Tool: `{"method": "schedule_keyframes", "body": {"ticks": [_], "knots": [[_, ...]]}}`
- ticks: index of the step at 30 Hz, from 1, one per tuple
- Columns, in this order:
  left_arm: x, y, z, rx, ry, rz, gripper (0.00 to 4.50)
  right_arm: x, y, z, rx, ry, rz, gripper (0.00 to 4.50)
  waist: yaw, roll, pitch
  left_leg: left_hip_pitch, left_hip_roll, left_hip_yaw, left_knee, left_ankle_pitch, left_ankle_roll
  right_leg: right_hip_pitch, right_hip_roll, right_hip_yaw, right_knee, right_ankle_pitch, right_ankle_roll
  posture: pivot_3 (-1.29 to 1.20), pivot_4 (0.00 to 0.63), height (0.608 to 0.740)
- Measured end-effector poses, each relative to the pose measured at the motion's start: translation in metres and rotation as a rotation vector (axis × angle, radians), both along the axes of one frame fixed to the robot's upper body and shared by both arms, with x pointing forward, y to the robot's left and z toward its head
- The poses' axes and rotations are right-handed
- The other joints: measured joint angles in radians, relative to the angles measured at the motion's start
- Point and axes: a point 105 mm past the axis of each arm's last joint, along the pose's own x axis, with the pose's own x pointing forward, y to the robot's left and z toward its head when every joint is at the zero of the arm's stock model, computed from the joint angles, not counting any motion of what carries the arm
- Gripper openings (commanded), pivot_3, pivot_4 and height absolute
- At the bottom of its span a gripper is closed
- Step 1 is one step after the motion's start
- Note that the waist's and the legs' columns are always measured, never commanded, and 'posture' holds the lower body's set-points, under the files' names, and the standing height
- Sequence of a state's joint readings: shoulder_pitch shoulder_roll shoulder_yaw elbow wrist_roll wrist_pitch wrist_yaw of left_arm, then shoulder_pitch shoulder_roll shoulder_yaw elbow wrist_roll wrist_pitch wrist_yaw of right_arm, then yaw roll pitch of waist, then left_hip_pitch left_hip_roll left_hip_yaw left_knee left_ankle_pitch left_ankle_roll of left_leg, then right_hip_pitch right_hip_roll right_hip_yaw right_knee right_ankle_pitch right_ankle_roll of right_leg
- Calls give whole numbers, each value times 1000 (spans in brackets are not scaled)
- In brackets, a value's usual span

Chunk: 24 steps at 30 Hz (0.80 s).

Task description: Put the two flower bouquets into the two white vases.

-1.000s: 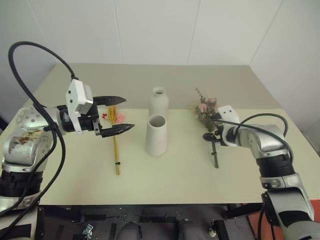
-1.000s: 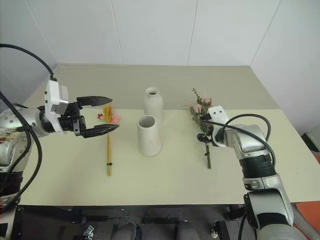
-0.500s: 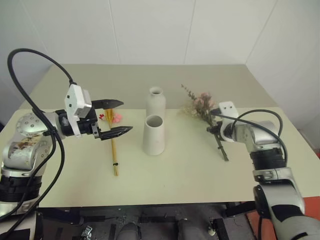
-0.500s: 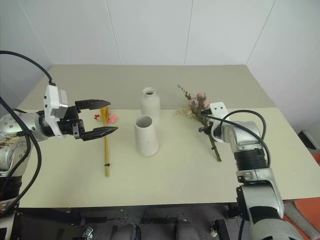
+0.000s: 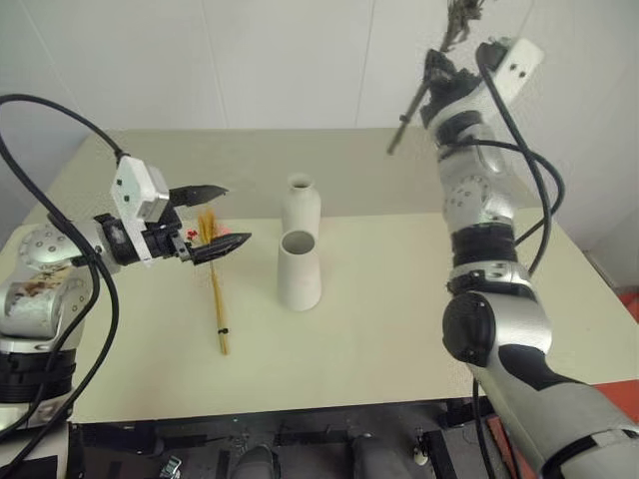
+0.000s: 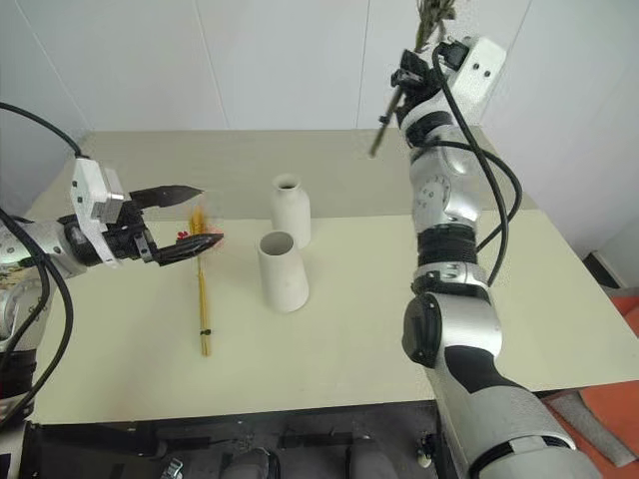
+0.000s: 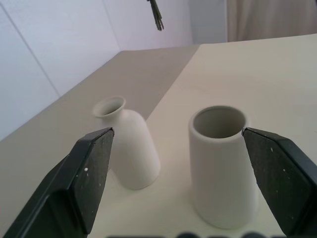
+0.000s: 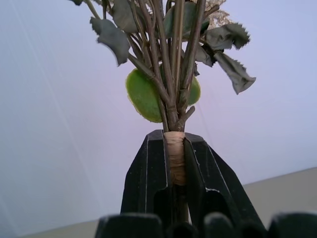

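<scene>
Aloft, rose bouquet [image 8: 173,74]: raised high above the worktop's [image 5: 399,299] far edge, its wrapped stem pinched by the right tool [image 8: 174,163].
Wheat bouquet [image 5: 214,279]: flat on the worktop, left of both vases.
Cone vase [image 5: 299,269]: mid-worktop, just before the bottle vase [image 5: 301,205].
Left tool [image 5: 215,219]: spread wide, empty, above the wheat bouquet's flowers.

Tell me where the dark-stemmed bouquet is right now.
The dark-stemmed bouquet is clamped in the right tool, raised high above the table's far right side, well above both white vases.

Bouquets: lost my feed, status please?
Right gripper shut on dark-stemmed bouquet, raised high. Left gripper open above yellow-stemmed bouquet on table. Both vases empty, nothing blocking.
</scene>
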<state>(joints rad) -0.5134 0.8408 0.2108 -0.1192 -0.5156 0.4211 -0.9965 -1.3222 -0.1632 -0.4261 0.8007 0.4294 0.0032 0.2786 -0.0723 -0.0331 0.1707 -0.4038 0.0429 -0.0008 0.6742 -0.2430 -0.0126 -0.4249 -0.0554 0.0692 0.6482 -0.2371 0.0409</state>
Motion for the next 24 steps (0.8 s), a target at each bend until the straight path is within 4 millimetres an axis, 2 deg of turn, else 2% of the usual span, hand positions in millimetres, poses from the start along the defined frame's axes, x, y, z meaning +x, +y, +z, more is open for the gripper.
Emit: {"method": "schedule_keyframes", "body": {"ticks": [5,11,14,19,24], "knots": [[5,16,-8,-22,41,142,4500,-1,48,-3,102,-70,261,189,-3,1,1,0,1,0,-4,0,-1,-1,0,-1,1,0,-1,0,150,740],[-3,23,-13,-29,53,202,4500,-1,94,-27,94,-30,411,189,3,1,1,-1,0,0,-7,1,-1,-2,0,-1,0,0,-1,0,150,740],[-6,24,-12,-31,46,220,4500,-2,101,-33,90,-26,424,189,6,1,1,-2,0,0,-7,1,-2,-2,-1,-2,0,0,-1,0,150,740],[-21,24,-14,-34,59,218,4500,-3,102,-33,66,-49,399,189,2,2,1,-1,0,-1,-7,1,-2,-2,-1,-2,0,1,-1,0,150,740],[-27,24,-13,-40,60,220,4500,-2,102,-34,46,-48,354,189,0,2,1,0,1,0,-8,1,-3,-2,0,-2,0,1,-2,0,150,740]]}}
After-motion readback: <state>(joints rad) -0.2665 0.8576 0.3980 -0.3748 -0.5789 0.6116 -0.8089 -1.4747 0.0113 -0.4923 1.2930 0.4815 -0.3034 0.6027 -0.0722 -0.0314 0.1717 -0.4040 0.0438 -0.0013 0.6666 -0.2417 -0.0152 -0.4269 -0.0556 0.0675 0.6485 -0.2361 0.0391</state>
